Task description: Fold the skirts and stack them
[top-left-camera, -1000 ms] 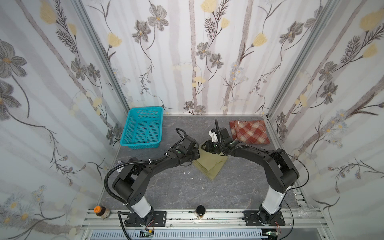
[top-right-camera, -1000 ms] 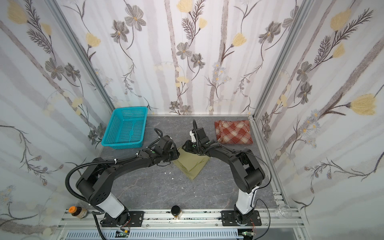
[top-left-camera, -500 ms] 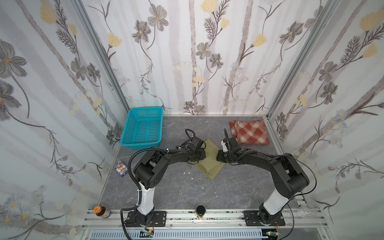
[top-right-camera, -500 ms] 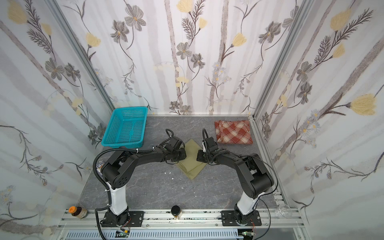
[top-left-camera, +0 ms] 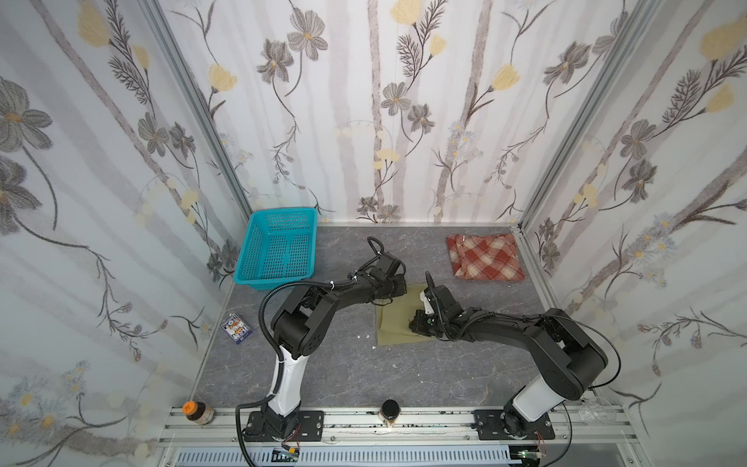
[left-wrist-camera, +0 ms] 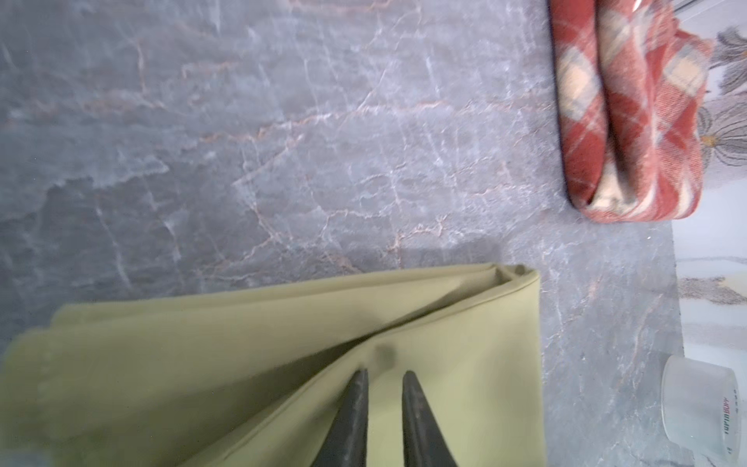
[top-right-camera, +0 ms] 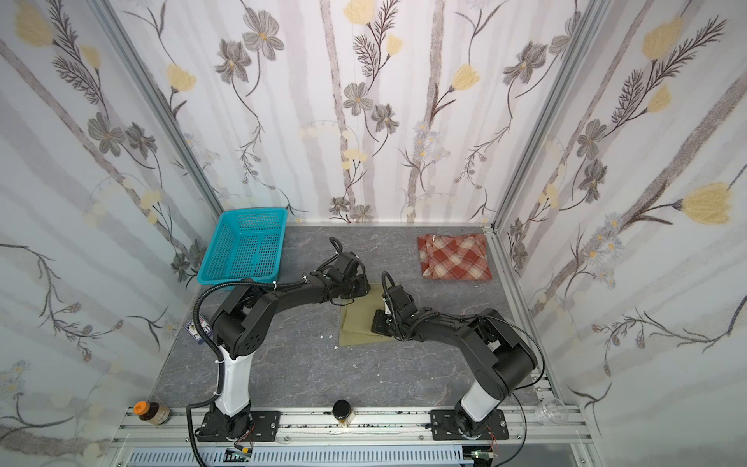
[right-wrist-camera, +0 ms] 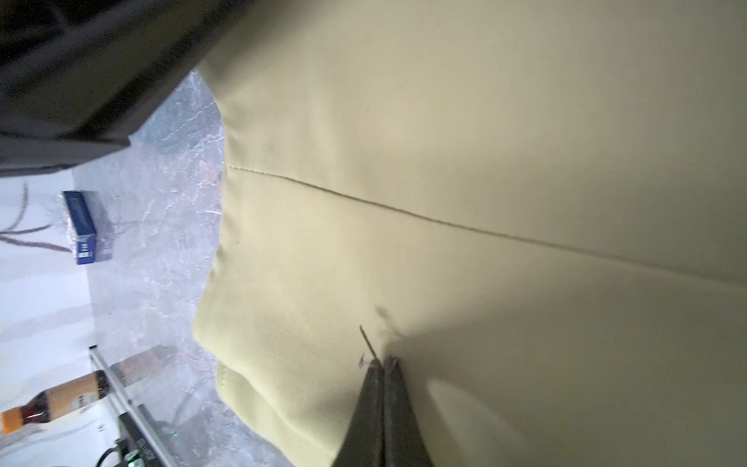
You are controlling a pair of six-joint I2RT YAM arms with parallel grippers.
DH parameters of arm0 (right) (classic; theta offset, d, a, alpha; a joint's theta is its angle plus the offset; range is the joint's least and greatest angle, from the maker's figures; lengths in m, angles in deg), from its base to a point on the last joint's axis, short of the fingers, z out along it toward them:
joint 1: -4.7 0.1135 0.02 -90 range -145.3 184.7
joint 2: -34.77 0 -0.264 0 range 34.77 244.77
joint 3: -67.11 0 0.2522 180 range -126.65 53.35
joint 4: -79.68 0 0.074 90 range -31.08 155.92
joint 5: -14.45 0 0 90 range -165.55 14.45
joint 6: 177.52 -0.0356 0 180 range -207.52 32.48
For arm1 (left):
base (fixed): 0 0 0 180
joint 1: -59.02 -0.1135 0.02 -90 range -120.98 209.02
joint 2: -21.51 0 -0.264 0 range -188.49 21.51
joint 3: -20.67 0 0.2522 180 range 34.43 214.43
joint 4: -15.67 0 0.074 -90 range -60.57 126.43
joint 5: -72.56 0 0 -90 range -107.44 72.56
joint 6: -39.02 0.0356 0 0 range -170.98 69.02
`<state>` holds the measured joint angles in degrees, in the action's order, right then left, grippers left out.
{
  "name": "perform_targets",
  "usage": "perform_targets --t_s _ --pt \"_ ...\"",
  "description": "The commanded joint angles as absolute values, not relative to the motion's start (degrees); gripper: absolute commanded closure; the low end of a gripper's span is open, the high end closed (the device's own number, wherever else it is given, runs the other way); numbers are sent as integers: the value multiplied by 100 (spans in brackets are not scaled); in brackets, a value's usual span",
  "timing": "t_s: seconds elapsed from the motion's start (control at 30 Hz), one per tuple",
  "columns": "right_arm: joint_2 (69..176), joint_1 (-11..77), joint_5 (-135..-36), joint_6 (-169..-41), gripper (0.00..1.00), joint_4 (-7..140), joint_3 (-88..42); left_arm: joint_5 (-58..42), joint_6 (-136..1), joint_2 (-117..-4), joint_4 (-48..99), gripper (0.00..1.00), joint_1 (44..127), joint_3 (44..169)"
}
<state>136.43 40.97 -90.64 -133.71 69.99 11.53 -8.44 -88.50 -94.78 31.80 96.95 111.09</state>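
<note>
Grey marble tabletop (top-left-camera: 323,364): right gripper (right-wrist-camera: 382,364) pressed together, tips on the olive skirt (top-left-camera: 394,327); left gripper (left-wrist-camera: 384,376) stands narrowly parted, over its fold.

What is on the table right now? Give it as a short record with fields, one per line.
olive skirt: folded, flat at mid-table
plaid skirt: folded, far right corner, apart from the olive one
stack: not yet made
left gripper: on the olive skirt's far edge, fingers slightly apart
right gripper: fingers shut, tips pressed on the olive skirt
basket: turquoise, far left, nothing visible inside
table: grey marbled top
</note>
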Motion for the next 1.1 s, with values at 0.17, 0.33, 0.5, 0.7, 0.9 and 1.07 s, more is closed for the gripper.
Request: perform_targets --t_s 0.17,0.33,0.5,0.7,0.9,1.07 --pt "13349 3297 -9514 -12813 100 6859 420 -684 -8965 -8386 3163 80 9978 10301" --pt "13927 2972 -9616 -12325 100 6641 -207 -762 -9479 -8041 3154 81 10375 9587" --pt "14644 2825 -9895 -12158 100 6639 -626 -908 -9737 -7842 3145 81 10593 9039" --pt "15059 2824 -9871 -12204 100 6800 -603 -915 -9718 -7975 3154 81 10622 8911" --pt "15146 2672 -9590 -12293 100 6907 -393 -909 -9580 -8106 3163 81 10465 8840" --pt "14940 2565 -9438 -12358 100 6968 -72 -916 -9288 -8152 3185 81 10062 8827"
